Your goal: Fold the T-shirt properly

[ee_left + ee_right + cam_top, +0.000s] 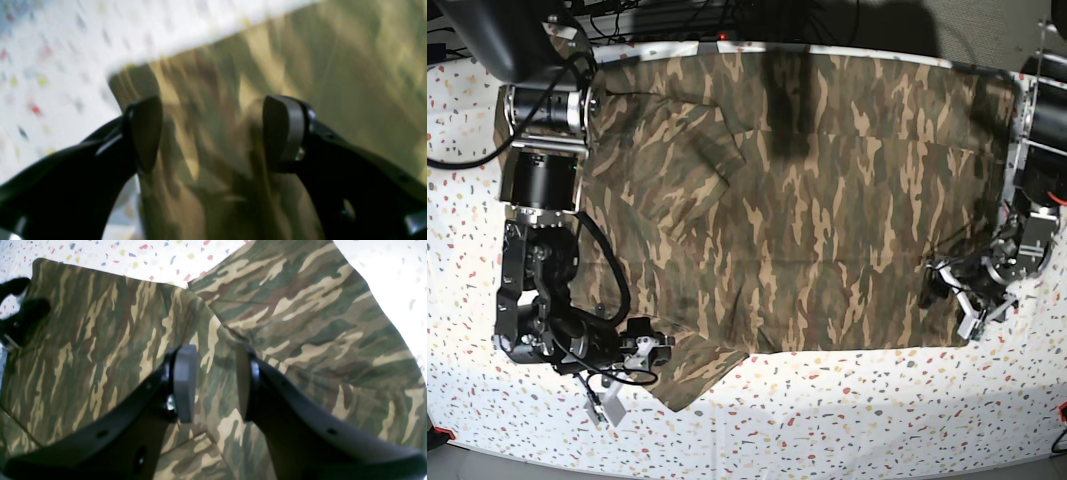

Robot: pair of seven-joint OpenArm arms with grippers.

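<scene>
T-shirt (pixel 797 200) in brown, tan and olive camouflage lies spread across the speckled white surface (pixel 847 420), covering most of its middle and far side in the base view.

Left claw (pixel 213 133): fingers stand wide apart, nothing between them. The wrist view is blurred. It shows the claw above a corner of the shirt, close to the cloth edge where it meets the surface (pixel 50 66). Whether the fingertips touch the cloth cannot be told. In the base view this claw (pixel 967 300) sits at the shirt's near right corner, by the hem end.

Right claw (pixel 213 383): fingers are partly parted with a clear gap, and nothing is gripped. Beneath it is the T-shirt (pixel 110 340), with a sleeve (pixel 300 306) lying flat to one side along a visible seam. The claw appears to hover above the cloth; contact cannot be confirmed. In the base view it (pixel 642 350) is at the shirt's near left edge, beside the near sleeve (pixel 697 365), which juts out over the surface.

Shirt condition: the body lies mostly flat with shallow wrinkles. The far sleeve (pixel 677 140) rests on the body on the left side, its edge forming a raised crease. The far edge of the shirt runs along the far rim of the surface.

The speckled surface shows bare along the near side and at the left of the shirt.
</scene>
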